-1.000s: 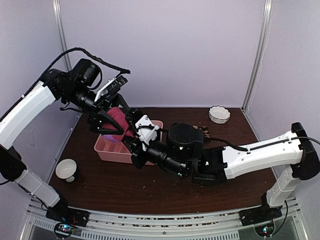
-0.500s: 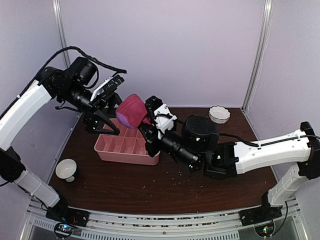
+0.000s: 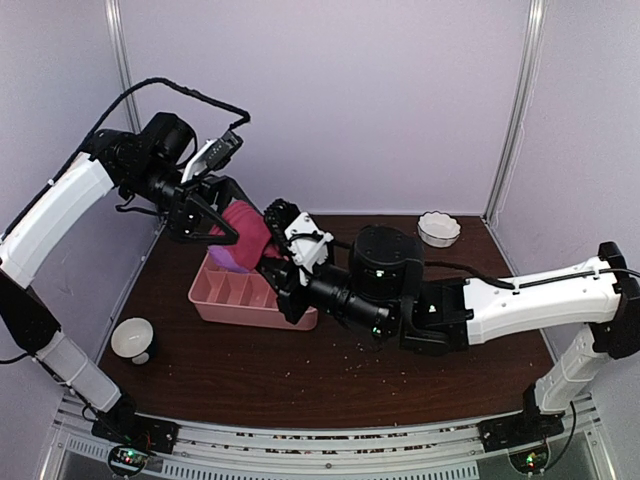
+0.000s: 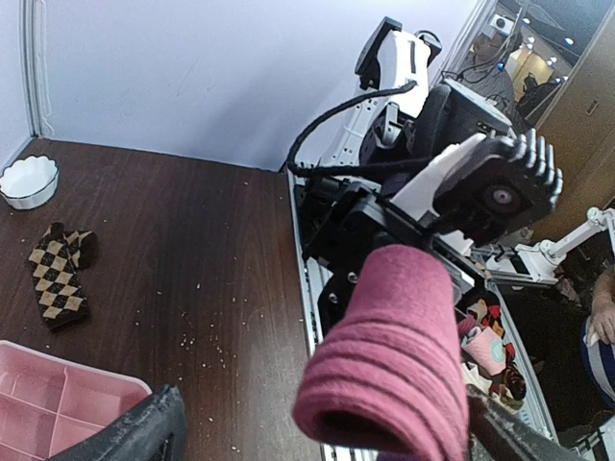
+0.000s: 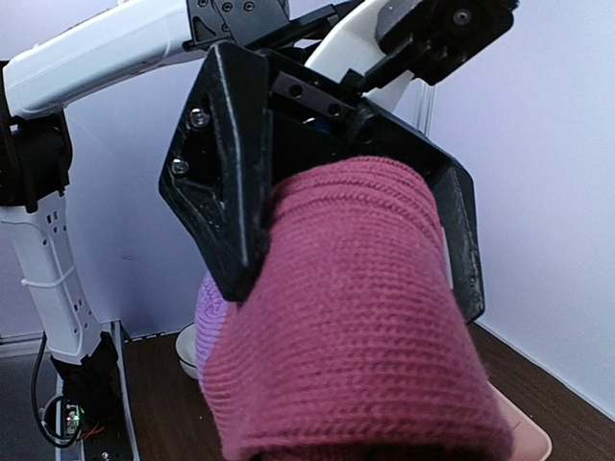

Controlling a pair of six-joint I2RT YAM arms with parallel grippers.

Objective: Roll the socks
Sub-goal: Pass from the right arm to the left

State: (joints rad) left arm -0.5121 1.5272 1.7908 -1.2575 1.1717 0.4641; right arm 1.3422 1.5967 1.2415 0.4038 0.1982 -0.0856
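Over the bench (image 3: 300, 375) and pink tray (image 3: 213, 298), the right gripper (image 3: 270, 258) clamps the rolled magenta sock (image 3: 243, 232), its long axis pointing toward ten o'clock. There the left gripper (image 3: 218, 213), spread wide, straddles its free end.

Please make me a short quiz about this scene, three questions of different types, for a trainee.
1. True or false: the pink sock lies inside the pink tray.
2. Which gripper is shut on the pink sock? A. left B. right C. neither
3. Fill in: the checkered sock lies on the table near a white ____.
Key: 1. False, it is held up in the air. 2. B, the right gripper; the left gripper stands open around it. 3. bowl.
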